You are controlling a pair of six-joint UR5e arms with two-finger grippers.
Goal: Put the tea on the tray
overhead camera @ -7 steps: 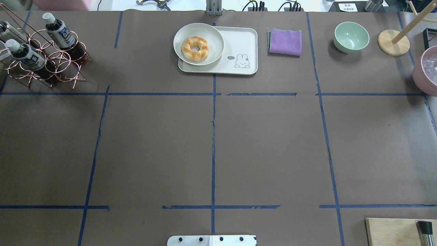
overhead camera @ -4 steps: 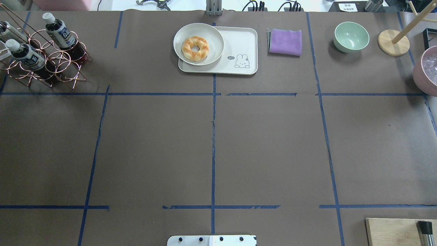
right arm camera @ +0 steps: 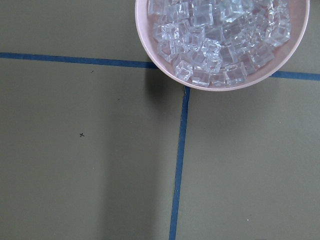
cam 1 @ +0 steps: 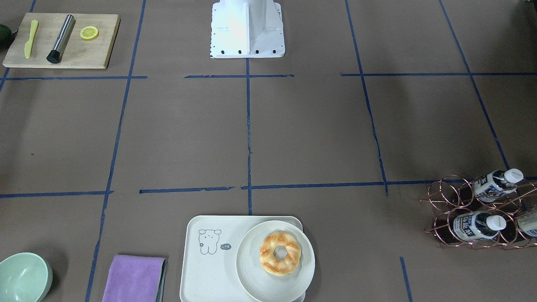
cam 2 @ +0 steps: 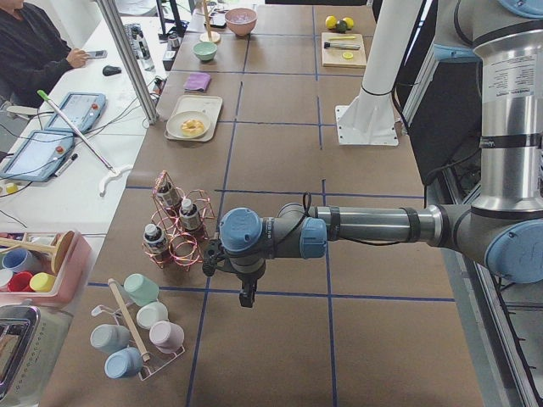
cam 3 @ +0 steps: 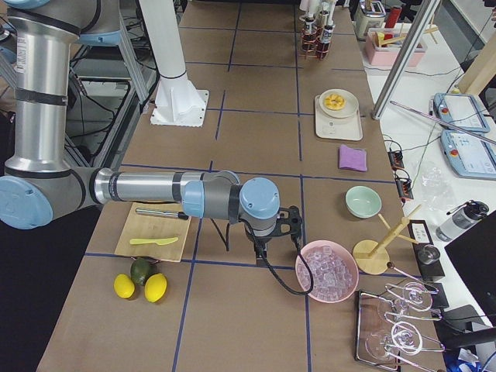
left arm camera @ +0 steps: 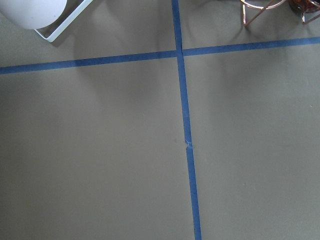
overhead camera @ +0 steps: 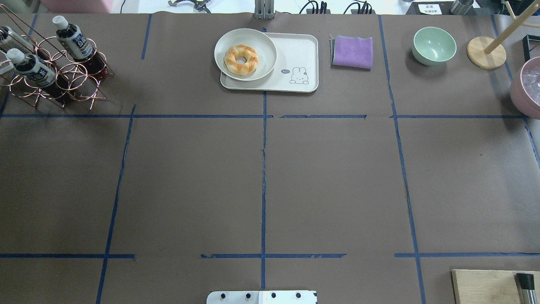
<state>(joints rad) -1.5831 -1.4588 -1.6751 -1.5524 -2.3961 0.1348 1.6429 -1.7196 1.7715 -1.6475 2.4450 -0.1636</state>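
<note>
Three tea bottles stand tilted in a copper wire rack [overhead camera: 63, 80] at the table's far left; the tea [overhead camera: 74, 40] nearest the middle has a white cap and navy label. The tray [overhead camera: 299, 55] lies at the far middle, its left half under a round plate [overhead camera: 261, 40] with a doughnut [overhead camera: 241, 60]. My left gripper [cam 2: 246, 295] hangs high beside the rack, apart from the bottles [cam 2: 188, 216]. My right gripper [cam 3: 263, 249] hangs beside a pink bowl of ice [cam 3: 325, 271]. Both show only in side views, and both are open and empty.
A purple cloth [overhead camera: 352, 51], a green bowl [overhead camera: 434, 45] and a wooden stand [overhead camera: 486, 52] sit right of the tray. A wooden board [cam 1: 63, 40] with tools lies near the robot's base. Pastel mugs on a holder [cam 2: 136, 331] stand past the rack.
</note>
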